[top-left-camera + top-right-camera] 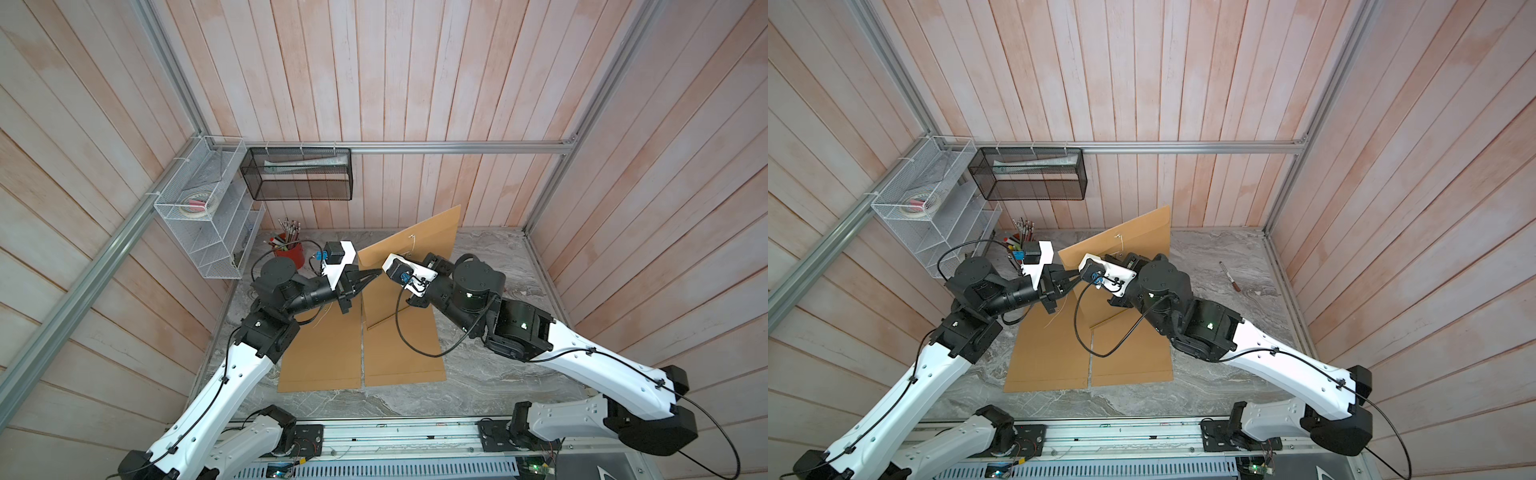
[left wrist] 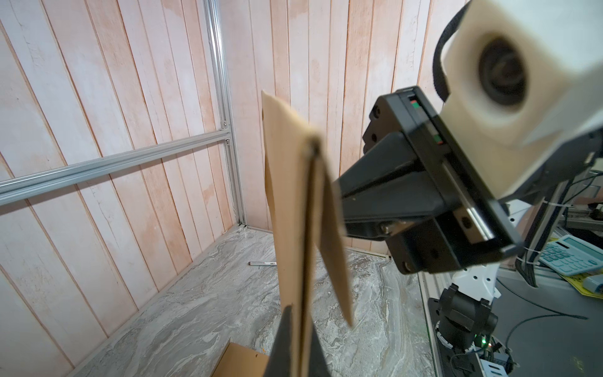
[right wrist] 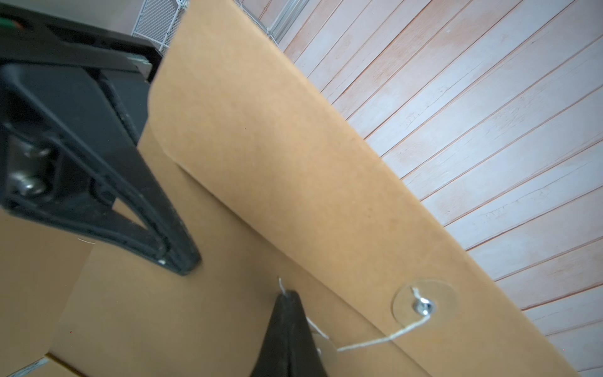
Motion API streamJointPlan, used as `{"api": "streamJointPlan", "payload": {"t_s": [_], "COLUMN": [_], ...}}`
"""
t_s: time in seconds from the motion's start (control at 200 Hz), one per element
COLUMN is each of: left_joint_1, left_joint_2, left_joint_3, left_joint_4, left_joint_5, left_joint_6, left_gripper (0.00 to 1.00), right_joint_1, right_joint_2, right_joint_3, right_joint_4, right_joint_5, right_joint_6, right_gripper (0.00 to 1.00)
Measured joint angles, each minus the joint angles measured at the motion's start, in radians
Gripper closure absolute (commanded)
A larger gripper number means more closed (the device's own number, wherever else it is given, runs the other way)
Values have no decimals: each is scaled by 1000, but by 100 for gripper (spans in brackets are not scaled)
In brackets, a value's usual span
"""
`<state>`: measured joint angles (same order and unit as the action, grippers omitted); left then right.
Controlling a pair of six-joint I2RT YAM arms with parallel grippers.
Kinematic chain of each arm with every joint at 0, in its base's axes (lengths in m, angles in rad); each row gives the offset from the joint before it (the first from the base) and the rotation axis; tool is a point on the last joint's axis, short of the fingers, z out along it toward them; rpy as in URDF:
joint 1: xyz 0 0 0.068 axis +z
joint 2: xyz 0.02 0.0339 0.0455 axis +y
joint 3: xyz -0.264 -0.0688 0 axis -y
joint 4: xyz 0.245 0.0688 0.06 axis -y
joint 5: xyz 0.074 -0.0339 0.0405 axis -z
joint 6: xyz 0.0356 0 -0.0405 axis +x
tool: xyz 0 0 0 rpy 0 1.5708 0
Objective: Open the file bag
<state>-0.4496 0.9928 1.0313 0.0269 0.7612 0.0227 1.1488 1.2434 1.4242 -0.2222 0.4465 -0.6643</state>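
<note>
A brown paper file bag (image 1: pixel 419 245) (image 1: pixel 1133 241) is held up on edge above the table. My left gripper (image 1: pixel 376 272) (image 2: pixel 301 318) is shut on the bag's side edge (image 2: pixel 293 212). My right gripper (image 3: pixel 287 295) is shut on the white string (image 3: pixel 368 342). The string runs from the fingertips to the round washer (image 3: pixel 424 305) on the flap (image 3: pixel 293 147). In the left wrist view the flap (image 2: pixel 332 244) hangs a little away from the bag's body. In both top views the right wrist camera hides the right fingertips.
Two more brown file bags (image 1: pixel 324 353) (image 1: pixel 407 349) lie flat under the arms. A red pencil cup (image 1: pixel 286 249) stands at the back left below a white mesh rack (image 1: pixel 208 216) and a black mesh basket (image 1: pixel 299 174). A marker pen (image 1: pixel 1229 276) lies on the table's right part.
</note>
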Motion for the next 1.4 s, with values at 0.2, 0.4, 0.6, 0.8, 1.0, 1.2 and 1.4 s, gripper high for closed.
{"api": "streamJointPlan", "payload": {"t_s": [0.2, 0.4, 0.6, 0.8, 1.0, 1.2, 1.4], "left_joint_1": [12, 23, 24, 26, 26, 26, 26], "left_joint_2": [-1, -11, -14, -21, -43, -58, -48], "left_joint_3": [-10, -24, -34, -55, -118, -253, -324], "left_joint_4": [35, 80, 121, 154, 259, 461, 629], "left_joint_5": [-3, -3, -2, -3, -42, -98, -140], "left_joint_6": [-17, -45, -71, -87, -145, -210, -242], "left_gripper": [100, 100, 100, 100, 100, 100, 100], "right_joint_1": [3, 3, 3, 4, -5, -9, -41], "right_joint_2": [-15, -48, -62, -68, -124, -183, -174], "right_joint_3": [0, -9, -32, -66, -109, -161, -218], "right_joint_4": [-19, -19, -18, -13, 54, 191, 309], "right_joint_5": [-15, -36, -46, -47, -49, -110, -193], "right_joint_6": [24, 57, 82, 108, 225, 435, 635], "right_gripper": [100, 100, 100, 100, 77, 58, 58]}}
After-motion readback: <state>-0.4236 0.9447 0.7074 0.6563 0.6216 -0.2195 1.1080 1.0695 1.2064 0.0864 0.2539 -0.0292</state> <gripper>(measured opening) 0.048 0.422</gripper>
